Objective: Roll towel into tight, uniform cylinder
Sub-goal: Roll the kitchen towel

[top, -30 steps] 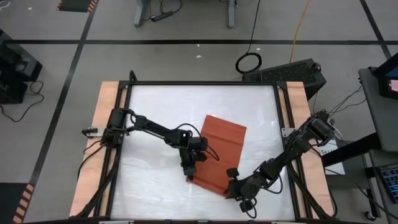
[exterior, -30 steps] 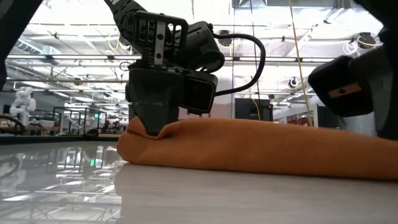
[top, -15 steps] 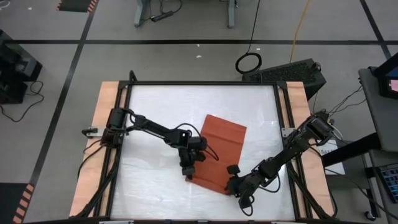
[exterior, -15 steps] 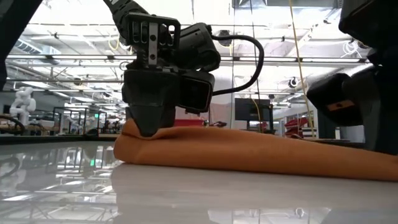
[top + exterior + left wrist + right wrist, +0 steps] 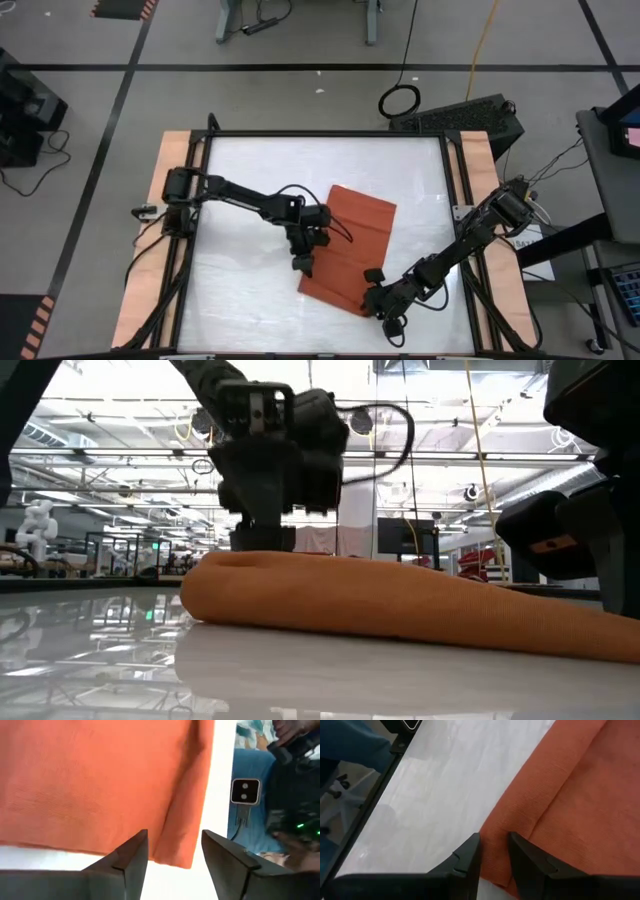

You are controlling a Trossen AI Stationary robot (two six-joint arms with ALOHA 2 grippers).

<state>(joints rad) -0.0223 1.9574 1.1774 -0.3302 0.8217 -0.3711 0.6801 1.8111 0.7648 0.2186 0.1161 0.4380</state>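
Towel [image 5: 348,246] lies slightly right of table [image 5: 250,170] centre, long axis from 6 toward 1 o'clock; near edge folded over into low first turn, rest flat.

Right gripper [image 5: 374,300] at towel's near corner, about 5 o'clock; fingers [image 5: 470,857] pinching folded hem.

Left gripper [image 5: 301,262] at fold's other end, about 7 o'clock of towel, above cloth, jaws parted, nothing between.

Step, as judged: roll just begun, left regrasping. Next calls for left retaking fold, both ends advancing evenly toward 12–1 o'clock, keeping tension.
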